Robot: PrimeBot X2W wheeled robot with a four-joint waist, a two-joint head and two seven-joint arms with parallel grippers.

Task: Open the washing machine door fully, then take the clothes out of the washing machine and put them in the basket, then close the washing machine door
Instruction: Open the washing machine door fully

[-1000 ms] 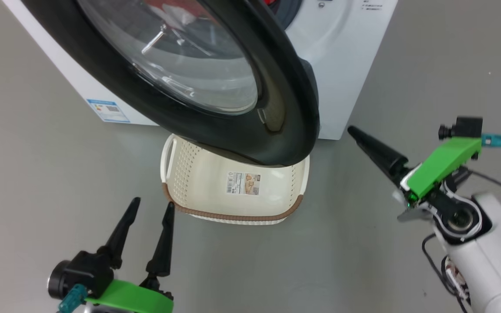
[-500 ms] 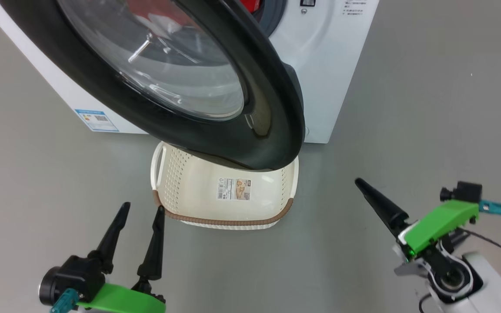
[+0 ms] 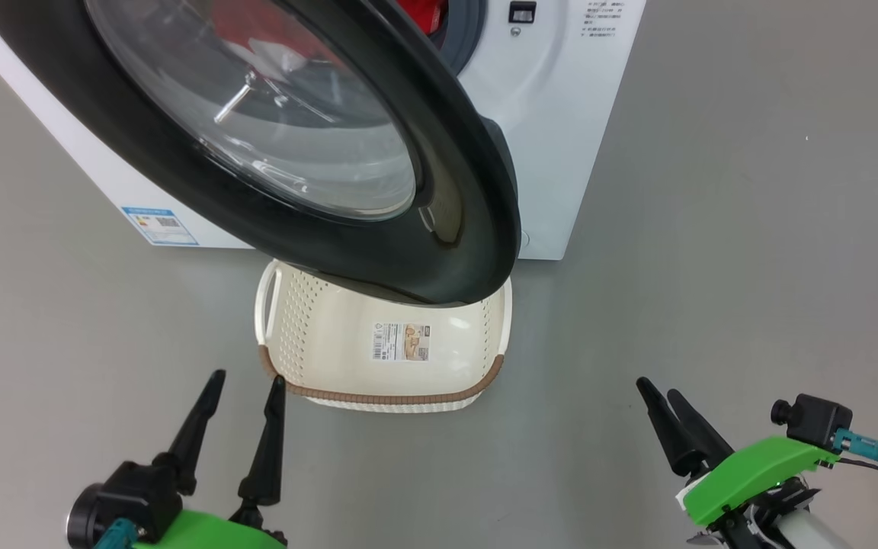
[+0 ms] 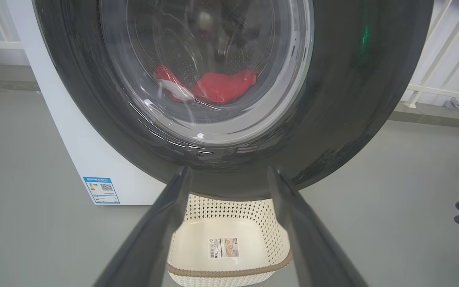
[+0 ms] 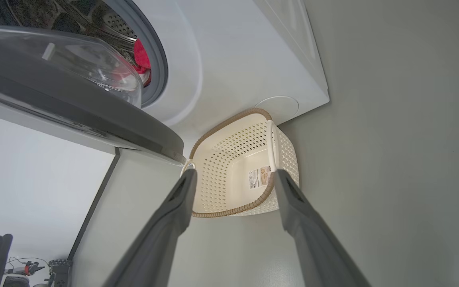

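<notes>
The washing machine door [image 3: 477,198] hangs partly open, its black rim jutting out over the basket [image 3: 286,343], which sits empty on the floor against the white washing machine [image 3: 553,114]. Red clothes [image 3: 422,11] lie in the drum, seen through the glass as clothes [image 4: 221,85] and past the door edge as clothes [image 5: 142,56]. My left gripper [image 3: 248,377] stands open at the lower left, just left of the basket's near corner. My right gripper [image 3: 655,386] is open low on the right, well away from the door. Each wrist view has open fingers framing the basket [image 4: 269,239] [image 5: 229,151].
A blue label [image 3: 159,225] marks the machine's lower left front. Grey floor [image 3: 751,229] spreads to the right of the machine and in front of the basket. A white railing [image 4: 444,52] stands behind on the right. A cable trails from my right wrist.
My right gripper has dropped from beside the door's rim down to the lower right and turned, showing both fingers. The camera has shifted slightly. The door, basket and left gripper look unmoved.
</notes>
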